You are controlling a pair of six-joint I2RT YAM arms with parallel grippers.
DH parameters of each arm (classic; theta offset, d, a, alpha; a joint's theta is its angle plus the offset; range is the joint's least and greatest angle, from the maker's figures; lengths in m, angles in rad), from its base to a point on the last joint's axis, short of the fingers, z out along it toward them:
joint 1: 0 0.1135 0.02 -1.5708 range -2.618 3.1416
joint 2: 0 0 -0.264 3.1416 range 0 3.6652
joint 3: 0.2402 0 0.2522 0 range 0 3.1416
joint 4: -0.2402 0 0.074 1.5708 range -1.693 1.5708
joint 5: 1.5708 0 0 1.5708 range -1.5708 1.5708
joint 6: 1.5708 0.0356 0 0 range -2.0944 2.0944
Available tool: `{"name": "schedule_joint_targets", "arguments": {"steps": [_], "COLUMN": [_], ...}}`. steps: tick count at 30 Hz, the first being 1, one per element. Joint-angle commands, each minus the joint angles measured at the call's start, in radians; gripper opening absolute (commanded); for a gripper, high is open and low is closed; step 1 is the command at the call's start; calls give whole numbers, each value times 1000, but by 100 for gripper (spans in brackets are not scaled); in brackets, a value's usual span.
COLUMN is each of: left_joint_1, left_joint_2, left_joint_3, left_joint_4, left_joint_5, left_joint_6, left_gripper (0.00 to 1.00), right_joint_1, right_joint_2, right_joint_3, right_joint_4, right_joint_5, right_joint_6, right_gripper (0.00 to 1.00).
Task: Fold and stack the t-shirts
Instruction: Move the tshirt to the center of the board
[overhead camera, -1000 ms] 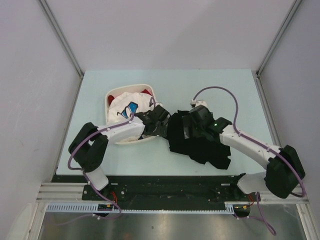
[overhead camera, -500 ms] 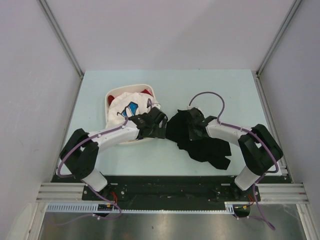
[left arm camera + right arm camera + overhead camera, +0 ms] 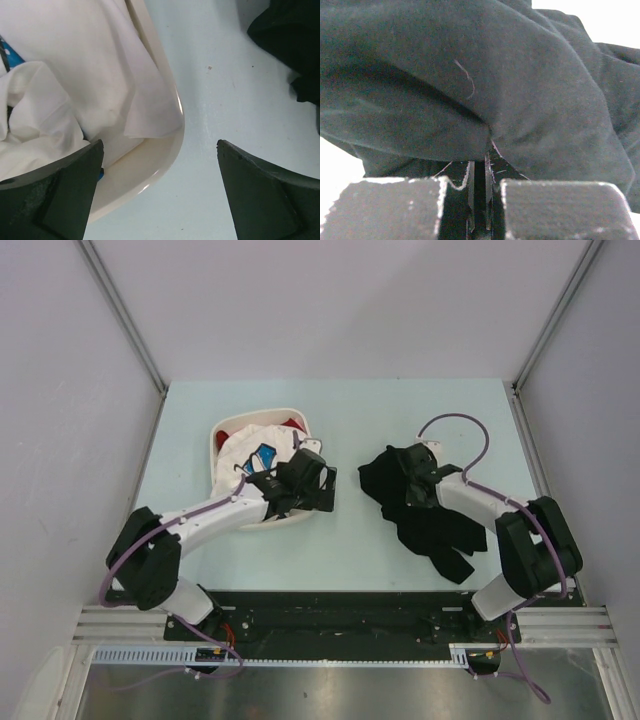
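One white oval basket [image 3: 214, 450] sits on the bench [image 3: 350, 400], at about 9 o'clock from the bench's middle. It holds a crumpled white t-shirt [image 3: 245, 455] with blue print. A red t-shirt [image 3: 292, 424] shows beneath it, peeking out at the basket's 1 o'clock and 10 o'clock rim.

A third garment, the black t-shirt [image 3: 435, 530], lies bunched on the bare bench at 3 o'clock from the basket and well apart from it. That makes one basket and three t-shirts: two in it, one out.

The left gripper [image 3: 322, 488] hovers over the basket's 4 o'clock rim, its fingers [image 3: 55, 195] wide apart and holding nothing. The right gripper [image 3: 408, 478] is at the black t-shirt's 11 o'clock end, and its fingers [image 3: 470, 185] are pressed together on a fold of the cloth.
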Motion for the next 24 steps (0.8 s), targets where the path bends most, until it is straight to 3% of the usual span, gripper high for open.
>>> {"name": "schedule_joint_targets", "arguments": {"steps": [1,4,7,8,9,10,12,19,24], "left_joint_1": [1,0,1,1,3,5,17,118,268], "left_joint_2": [73,147,196,213,222,236,253,317,294], "left_joint_3": [43,83,109,121,131,150,180,322,338], "left_joint_4": [33,18,9,4,-14,-23,-89,-260,-214], "left_joint_5": [-1,-30,-73,-88,-105,-114,-179,-246,-167], "left_joint_6": [21,6,7,7,12,17,21,118,303], "left_gripper": [100,98,77,60,50,28,0,0,0], "right_joint_1": [-11,-20,-30,-30,-30,-28,-30,-10,-8], "right_joint_2": [-110,-151,-190,-200,-210,-226,-242,-256,-207], "right_joint_3": [-2,-2,-1,-1,-2,-2,-2,-2,-2], "right_joint_4": [-23,-40,-60,-64,-70,-73,-77,-49,14], "right_joint_5": [86,75,66,67,63,61,54,43,-6], "right_joint_6": [30,24,22,22,24,26,32,68,98], "right_gripper": [0,0,0,0,0,0,0,0,0]}}
